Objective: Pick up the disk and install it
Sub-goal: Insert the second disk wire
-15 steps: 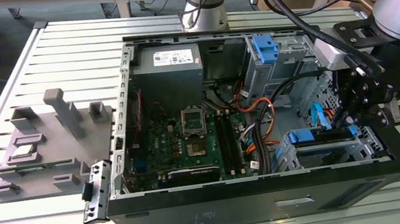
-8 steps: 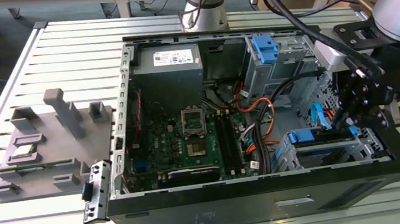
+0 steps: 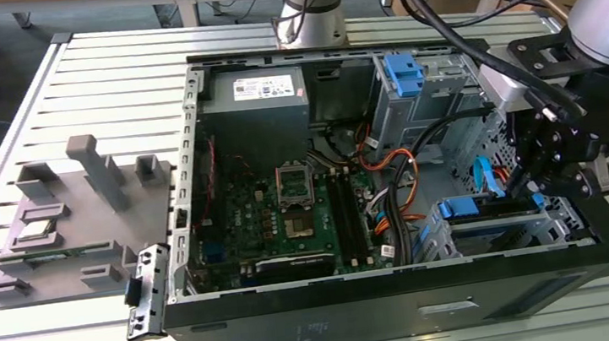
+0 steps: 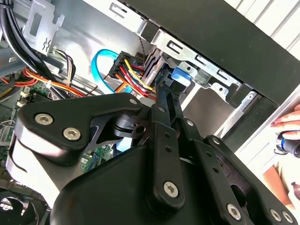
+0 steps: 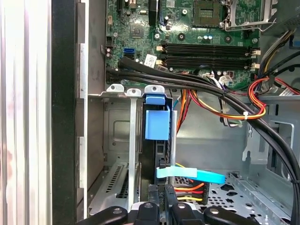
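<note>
The disk (image 3: pixel 473 206) stands on edge in the drive cage (image 3: pixel 515 237) at the front corner of the open computer case, on the exterior view's right. Its blue plastic frame (image 5: pixel 157 123) shows end-on, with the dark drive body below it. My gripper (image 3: pixel 535 184) reaches down into that corner. In both wrist views its black fingers lie close together on the disk's rear end, gripper (image 5: pixel 162 202) and gripper (image 4: pixel 164 90), beside the frame's blue tab (image 4: pixel 181 76).
Bundled black, red, yellow and orange cables (image 5: pixel 220 101) and a blue data cable (image 5: pixel 190 173) cross right beside the cage. The motherboard (image 3: pixel 292 214), grey power supply (image 3: pixel 256 91) and a bare blue bracket (image 3: pixel 402 75) fill the case. A grey foam parts tray (image 3: pixel 61 221) lies at the exterior view's left. A person's hand (image 4: pixel 287 123) rests outside the case.
</note>
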